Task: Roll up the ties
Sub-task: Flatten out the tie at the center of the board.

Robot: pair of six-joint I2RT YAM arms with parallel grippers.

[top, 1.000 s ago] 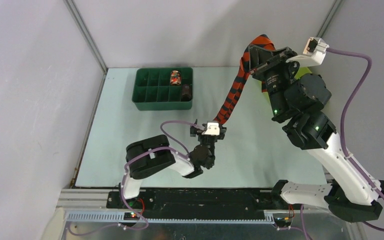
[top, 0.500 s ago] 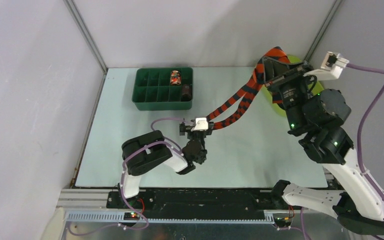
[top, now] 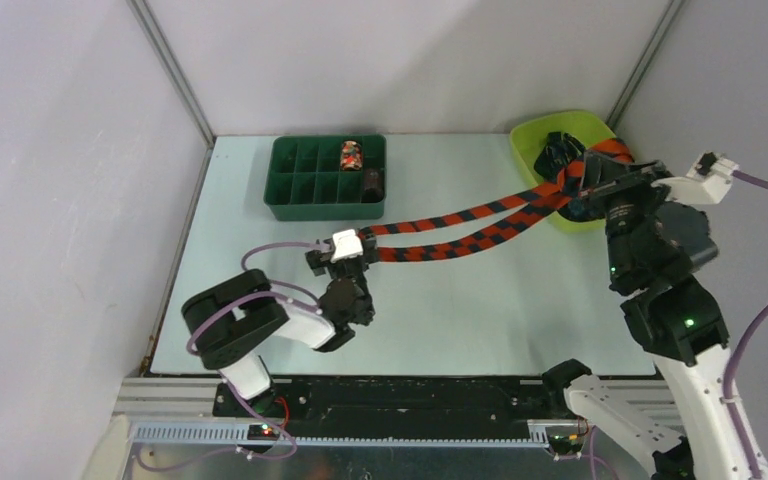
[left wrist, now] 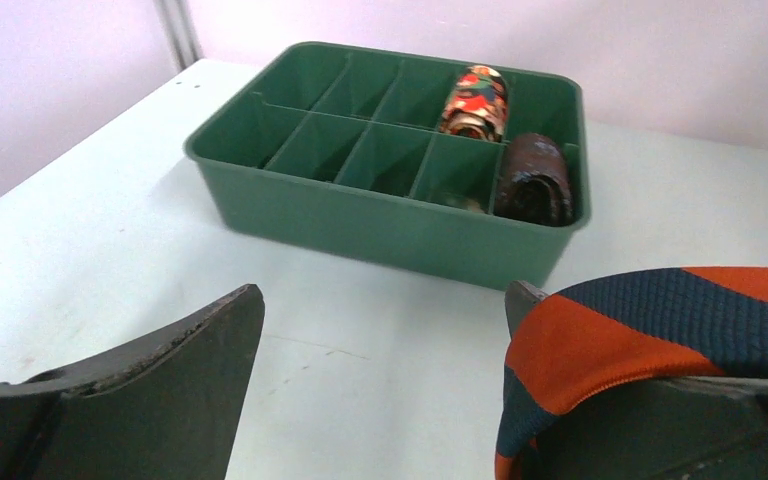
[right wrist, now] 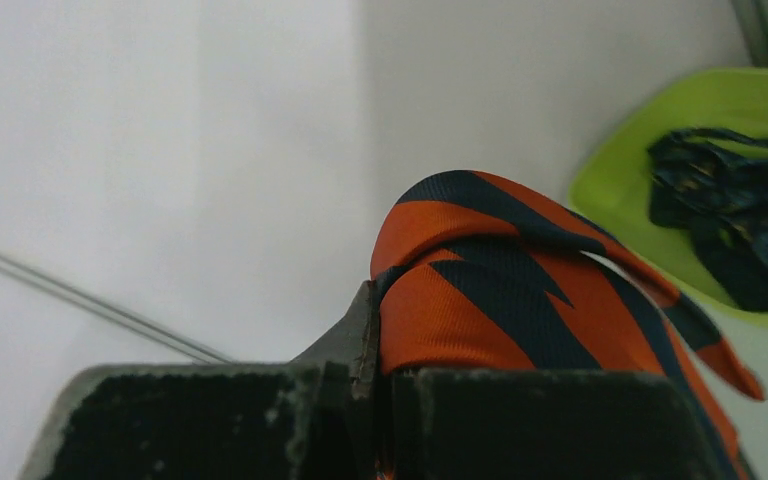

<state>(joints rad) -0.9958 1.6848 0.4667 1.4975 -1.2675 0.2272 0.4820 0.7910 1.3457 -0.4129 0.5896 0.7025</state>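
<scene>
As my right arm came down and swung out toward the lime-green bin, the red-orange striped tie stopped hanging and stretched nearly flat over the table in two strands. My right gripper was clamped shut on the tie near its ends, at the bin's near edge (a dark navy tie lay inside it). My left gripper stood wide open, gripping nothing, with the tie draped over one finger. A second earlier the fabric dangled from high up, and my left arm had since slid leftward. I judged the tie was being laid straight, with rolling not yet begun.
</scene>
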